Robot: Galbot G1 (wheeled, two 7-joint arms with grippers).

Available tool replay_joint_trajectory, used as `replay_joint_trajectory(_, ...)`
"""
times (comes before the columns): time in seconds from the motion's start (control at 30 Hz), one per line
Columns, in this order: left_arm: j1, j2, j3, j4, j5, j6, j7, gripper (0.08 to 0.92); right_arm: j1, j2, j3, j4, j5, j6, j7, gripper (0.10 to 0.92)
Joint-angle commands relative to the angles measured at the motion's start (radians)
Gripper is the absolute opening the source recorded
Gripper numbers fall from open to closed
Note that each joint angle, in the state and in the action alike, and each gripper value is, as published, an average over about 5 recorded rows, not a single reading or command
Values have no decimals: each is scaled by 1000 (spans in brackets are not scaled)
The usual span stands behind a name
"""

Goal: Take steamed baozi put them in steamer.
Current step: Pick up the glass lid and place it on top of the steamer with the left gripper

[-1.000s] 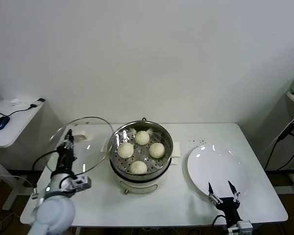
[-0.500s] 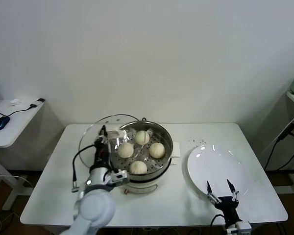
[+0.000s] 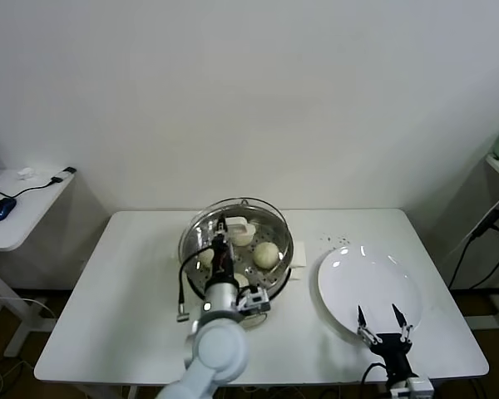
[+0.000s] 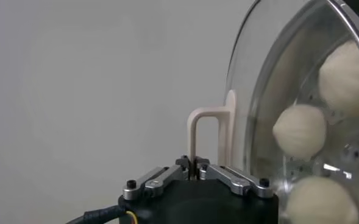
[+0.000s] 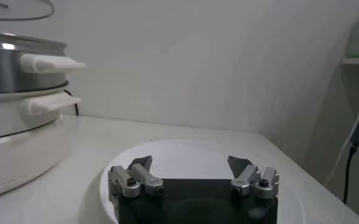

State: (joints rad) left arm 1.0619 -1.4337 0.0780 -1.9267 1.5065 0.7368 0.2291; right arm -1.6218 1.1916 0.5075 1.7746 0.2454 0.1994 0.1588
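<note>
The steamer [image 3: 286, 246] stands at the table's middle with several cream-white baozi [image 3: 266, 254] on its perforated tray. My left gripper [image 3: 219, 243] is shut on the white handle [image 3: 238, 225] of the round glass lid [image 3: 201, 223] and holds the lid tilted over the steamer. In the left wrist view the left gripper [image 4: 194, 165] pinches the handle [image 4: 203, 128], and baozi [image 4: 299, 130] show through the glass lid [image 4: 258, 91]. My right gripper [image 3: 381, 321] is open and empty at the near rim of the white plate [image 3: 370, 283].
The flat white plate [image 5: 185, 152] lies right of the steamer [image 5: 21, 67], under the right gripper [image 5: 191, 167]. A side desk with a mouse [image 3: 0, 208] stands at the far left. A black cable [image 3: 474, 241] hangs off the table's right side.
My left gripper has carried the glass lid rightward from the table's left side to over the steamer. The right arm has barely moved.
</note>
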Motion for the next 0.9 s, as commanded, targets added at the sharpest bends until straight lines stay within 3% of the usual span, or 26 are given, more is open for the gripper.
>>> replay_joint_trajectory(0.03, -18, -95, 52, 112, 86, 13, -5, 148, -3, 42, 56, -9, 7, 26, -18, 823)
replay_joint_trajectory(0.4, -13, -47, 1, 137, 97, 4, -20, 148, 4, 64, 86, -24, 10, 37, -23, 823)
replay_joint_trajectory(0.9, 5, -41, -6, 118, 70, -13, -30, 148, 16, 58, 87, -18, 6, 22, -29, 823)
